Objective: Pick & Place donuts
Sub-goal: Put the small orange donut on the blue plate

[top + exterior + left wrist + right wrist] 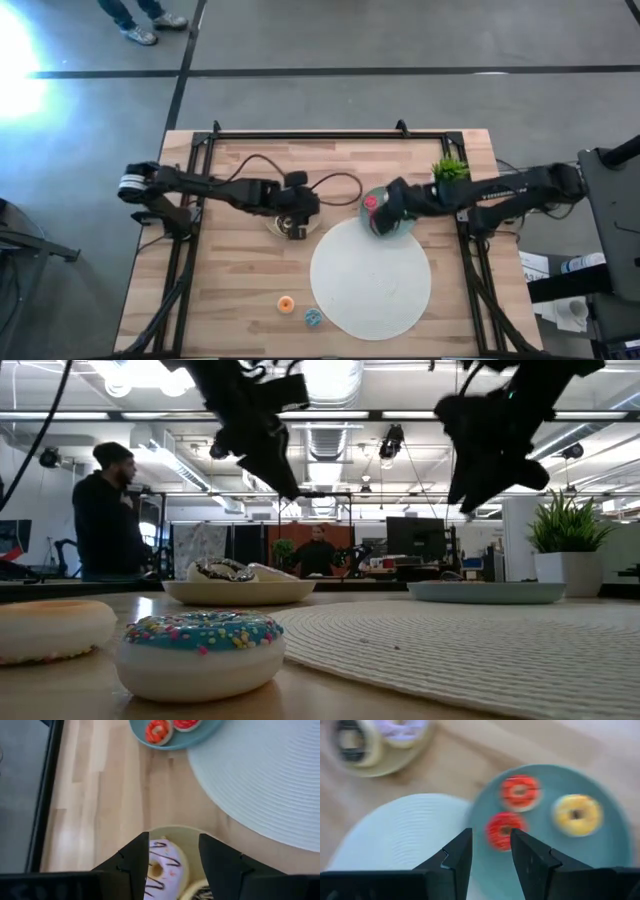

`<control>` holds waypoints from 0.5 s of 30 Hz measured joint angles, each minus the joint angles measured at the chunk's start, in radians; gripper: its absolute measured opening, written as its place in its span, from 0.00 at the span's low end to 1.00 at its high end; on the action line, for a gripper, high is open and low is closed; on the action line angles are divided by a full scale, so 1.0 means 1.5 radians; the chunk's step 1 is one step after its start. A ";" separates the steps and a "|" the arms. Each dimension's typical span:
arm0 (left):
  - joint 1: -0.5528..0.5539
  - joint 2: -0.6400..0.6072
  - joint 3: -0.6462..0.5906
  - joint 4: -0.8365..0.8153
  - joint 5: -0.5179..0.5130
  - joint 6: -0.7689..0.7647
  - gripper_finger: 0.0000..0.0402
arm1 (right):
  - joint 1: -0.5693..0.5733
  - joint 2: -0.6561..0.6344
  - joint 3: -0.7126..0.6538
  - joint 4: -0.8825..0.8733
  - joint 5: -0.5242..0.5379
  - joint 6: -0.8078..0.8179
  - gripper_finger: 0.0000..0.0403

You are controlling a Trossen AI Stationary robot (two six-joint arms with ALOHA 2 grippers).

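Two arms up: both of mine hang above the wooden surface; neither is carrying anything
Left end effector: fingers spread apart, nothing between them; it sits right over the beige plate, as far as I can see
Beige plate load: purple-white donut with dark drizzle, plus a brown-white iced donut just beside it, only its edge showing at my left wrist cam
Right end effector: fingers apart and empty too; hovering over the teal plate, lined up with one red mini
Teal plate load: two red donuts and a yellow donut, all lying flat, the red ones touching each other, the yellow one apart
Loose ones: orange donut and blue donut sit on the bare wood just beside the white mat, near the front edge
Extras: potted plant by the right arm; person standing in the room behind
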 joint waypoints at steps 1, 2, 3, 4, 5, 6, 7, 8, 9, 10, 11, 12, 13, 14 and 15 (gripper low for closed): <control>-0.007 -0.016 -0.023 0.015 0.000 -0.007 0.37 | 0.028 0.000 0.001 0.014 0.011 0.016 0.31; -0.014 -0.030 -0.045 0.026 0.000 -0.017 0.37 | 0.055 0.000 0.001 0.028 0.020 0.032 0.31; -0.022 -0.045 -0.065 0.037 0.000 -0.031 0.37 | 0.079 0.000 0.001 0.043 0.030 0.045 0.31; -0.031 -0.060 -0.082 0.046 0.000 -0.049 0.37 | 0.101 0.002 0.001 0.058 0.036 0.057 0.31; -0.041 -0.074 -0.099 0.048 0.003 -0.070 0.37 | 0.123 0.006 0.001 0.073 0.041 0.066 0.31; -0.052 -0.084 -0.113 0.048 0.009 -0.093 0.37 | 0.140 0.009 0.001 0.087 0.044 0.073 0.31; -0.066 -0.096 -0.124 0.050 0.017 -0.116 0.37 | 0.155 0.012 0.001 0.095 0.045 0.076 0.31; -0.082 -0.107 -0.135 0.053 0.033 -0.140 0.37 | 0.169 0.017 0.001 0.102 0.046 0.077 0.31; -0.099 -0.118 -0.145 0.055 0.052 -0.163 0.37 | 0.182 0.023 0.001 0.114 0.046 0.079 0.31; -0.117 -0.124 -0.153 0.063 0.069 -0.185 0.37 | 0.192 0.028 0.001 0.123 0.046 0.083 0.31; -0.137 -0.129 -0.157 0.072 0.078 -0.209 0.37 | 0.202 0.033 0.001 0.125 0.046 0.088 0.31; -0.161 -0.132 -0.161 0.077 0.078 -0.234 0.37 | 0.212 0.040 0.001 0.131 0.046 0.096 0.31; -0.185 -0.133 -0.165 0.069 0.070 -0.257 0.37 | 0.222 0.047 0.001 0.146 0.045 0.102 0.31; -0.210 -0.132 -0.167 0.061 0.058 -0.274 0.37 | 0.233 0.053 0.001 0.162 0.045 0.107 0.31; -0.238 -0.127 -0.167 0.062 0.042 -0.285 0.37 | 0.245 0.059 0.001 0.171 0.044 0.110 0.31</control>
